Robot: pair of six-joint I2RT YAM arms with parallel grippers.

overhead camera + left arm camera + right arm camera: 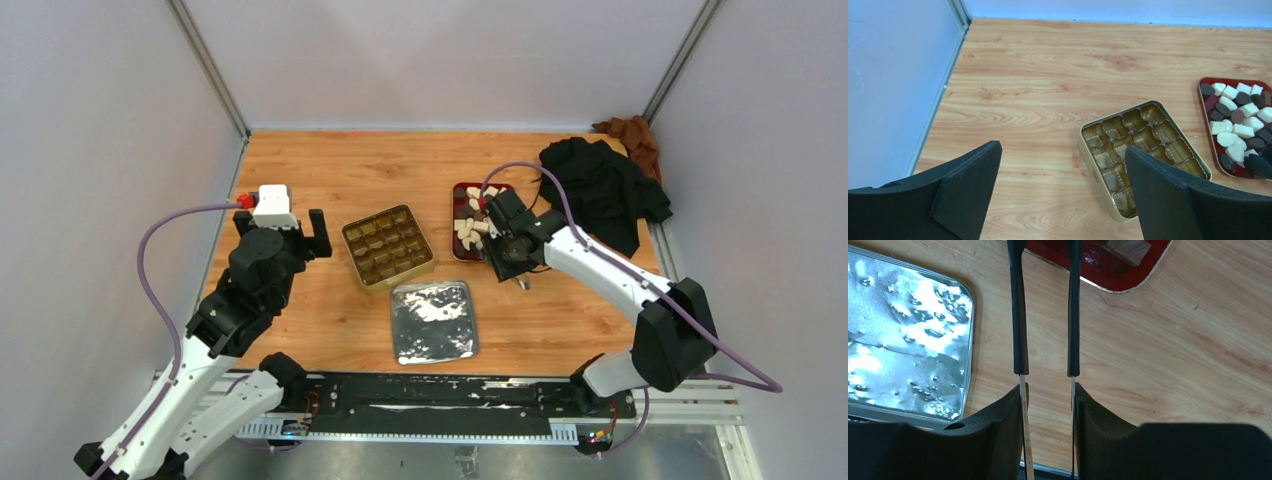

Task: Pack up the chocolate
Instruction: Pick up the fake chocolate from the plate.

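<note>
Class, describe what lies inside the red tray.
Cream-white and dark brown chocolate chunks lie in the red tray. From above, the right tool covers its right side, hiding whatever lies there.

Lighting even, bright, diffuse from above; shadows on the tabletop point(330, 170) faint and soft; white glare patches on the crinkled silver tray point(903, 335); wrist views sharp, top view slightly soft.

Left pincer point(1062, 150) wide, right pincer point(1048, 390) part open

Lab rig: plain walls point(440, 60), wooden table point(400, 170)
</note>
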